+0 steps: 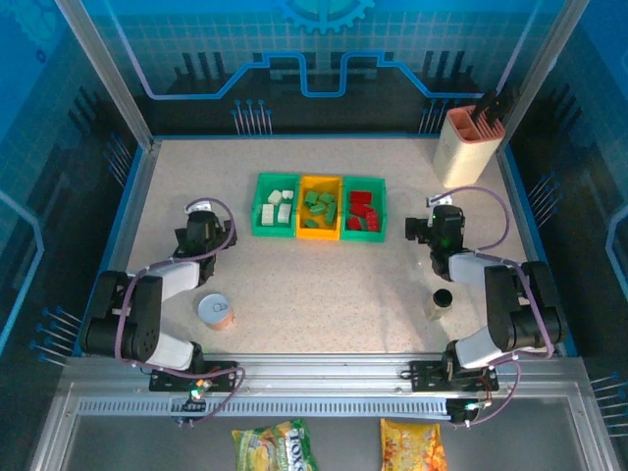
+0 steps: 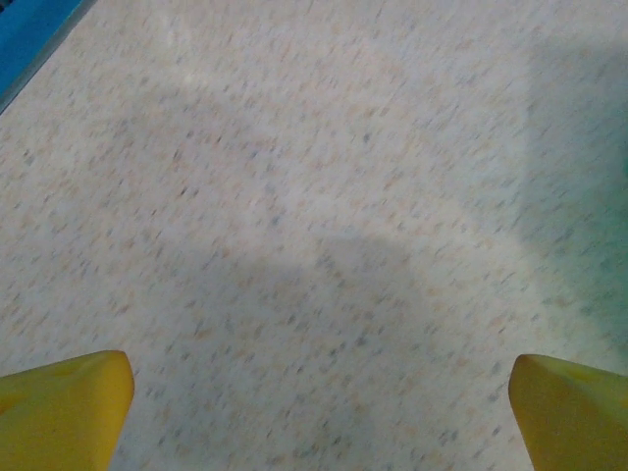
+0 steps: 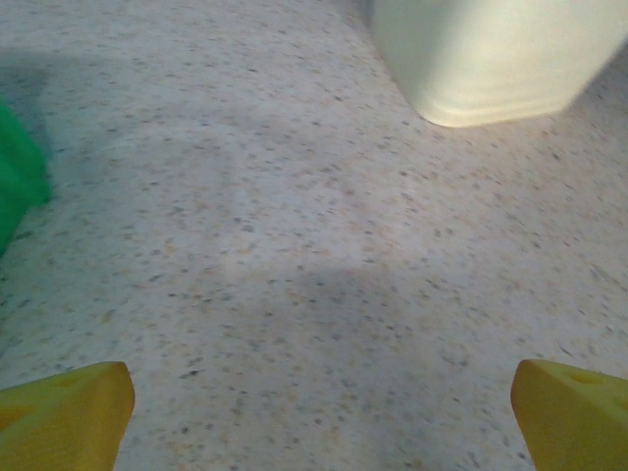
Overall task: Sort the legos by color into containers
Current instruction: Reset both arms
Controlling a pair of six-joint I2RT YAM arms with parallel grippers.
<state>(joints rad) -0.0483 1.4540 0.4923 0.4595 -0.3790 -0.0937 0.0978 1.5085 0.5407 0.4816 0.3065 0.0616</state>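
Three containers stand in a row at the table's middle back. The left green bin (image 1: 258, 208) holds white legos (image 1: 277, 208), the orange-yellow bin (image 1: 300, 208) holds green legos (image 1: 321, 206), and the right green bin (image 1: 383, 210) holds red legos (image 1: 362, 212). My left gripper (image 1: 201, 210) hovers left of the row, open, its yellow fingertips (image 2: 69, 402) wide apart over bare tabletop. To the right of the row my right gripper (image 1: 438, 210) is open too, with nothing between its fingertips (image 3: 569, 412). A corner of the right green bin (image 3: 18, 186) shows at the left of the right wrist view.
A tall beige holder (image 1: 468, 145) with dark handles stands at the back right, its base (image 3: 491, 59) ahead of my right gripper. A round tin can (image 1: 216, 312) sits near the left arm. A small dark-capped bottle (image 1: 442, 300) sits near the right arm. Snack bags (image 1: 272, 446) lie below the rail.
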